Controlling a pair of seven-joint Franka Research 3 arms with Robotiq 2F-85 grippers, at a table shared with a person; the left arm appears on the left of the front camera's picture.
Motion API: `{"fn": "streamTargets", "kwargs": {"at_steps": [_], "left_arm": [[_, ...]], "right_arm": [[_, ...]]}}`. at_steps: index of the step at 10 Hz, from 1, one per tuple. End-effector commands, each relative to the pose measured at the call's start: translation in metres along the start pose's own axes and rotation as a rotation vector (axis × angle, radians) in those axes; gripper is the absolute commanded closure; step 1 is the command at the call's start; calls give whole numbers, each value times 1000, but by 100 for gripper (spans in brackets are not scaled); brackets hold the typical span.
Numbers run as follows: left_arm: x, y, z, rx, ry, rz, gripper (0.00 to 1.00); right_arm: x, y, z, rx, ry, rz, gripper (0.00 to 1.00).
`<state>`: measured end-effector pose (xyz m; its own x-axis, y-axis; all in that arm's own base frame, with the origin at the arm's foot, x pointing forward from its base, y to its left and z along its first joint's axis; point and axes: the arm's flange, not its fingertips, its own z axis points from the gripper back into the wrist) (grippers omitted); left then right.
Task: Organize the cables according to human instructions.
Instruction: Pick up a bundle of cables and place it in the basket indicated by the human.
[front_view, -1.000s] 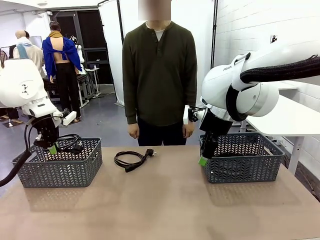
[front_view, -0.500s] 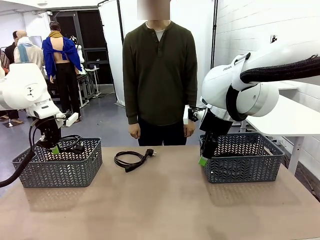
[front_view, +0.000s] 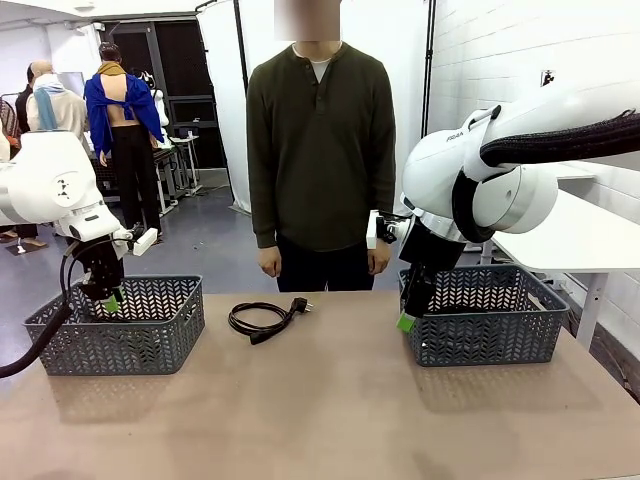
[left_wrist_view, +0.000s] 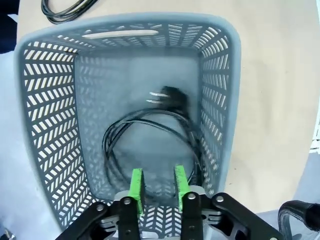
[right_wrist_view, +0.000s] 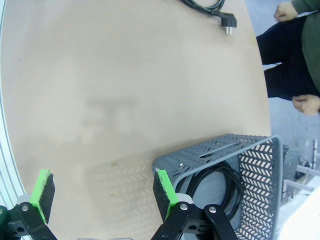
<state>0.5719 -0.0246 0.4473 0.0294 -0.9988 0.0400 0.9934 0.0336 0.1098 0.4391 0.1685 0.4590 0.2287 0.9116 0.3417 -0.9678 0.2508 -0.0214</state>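
Observation:
One coiled black cable (front_view: 262, 320) lies on the table between the two baskets, its plug pointing toward the right basket; the wrist views catch it too (left_wrist_view: 67, 7) (right_wrist_view: 205, 6). Another cable (left_wrist_view: 155, 140) lies blurred on the floor of the left grey basket (front_view: 120, 340). My left gripper (front_view: 108, 300) (left_wrist_view: 158, 185) hangs over that basket, its green pads apart with nothing between them. A third cable (right_wrist_view: 217, 182) is coiled inside the right grey basket (front_view: 490, 340). My right gripper (front_view: 408, 318) (right_wrist_view: 104, 192) stands wide open and empty at that basket's near left corner.
A person stands at the table's far edge with both hands (front_view: 266, 262) hanging down. The tan tabletop (front_view: 320, 410) is bare in front of the baskets. A white table (front_view: 570, 240) stands off to the right.
My left gripper has opened and the cable it held above the left basket has dropped inside. The right arm and the cable on the table have not moved.

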Motion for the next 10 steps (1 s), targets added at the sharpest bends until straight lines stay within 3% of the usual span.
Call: {"fn": "streamTargets", "kwargs": {"at_steps": [1, 2, 7, 9, 10], "left_arm": [[-3, 7, 4, 25, -28, -3, 8], [-3, 9, 9, 31, -32, 1, 0], [3, -3, 42, 0, -22, -26, 0], [5, -13, 61, -13, -122, 30, 0], [8, -5, 41, 11, -15, -7, 0]], "right_arm": [[0, -1, 0, -6, 8, 1, 0], [0, -1, 0, -6, 8, 1, 0], [0, -1, 0, -6, 8, 1, 0], [0, -1, 0, -6, 8, 1, 0], [0, -1, 0, -6, 8, 1, 0]]}}
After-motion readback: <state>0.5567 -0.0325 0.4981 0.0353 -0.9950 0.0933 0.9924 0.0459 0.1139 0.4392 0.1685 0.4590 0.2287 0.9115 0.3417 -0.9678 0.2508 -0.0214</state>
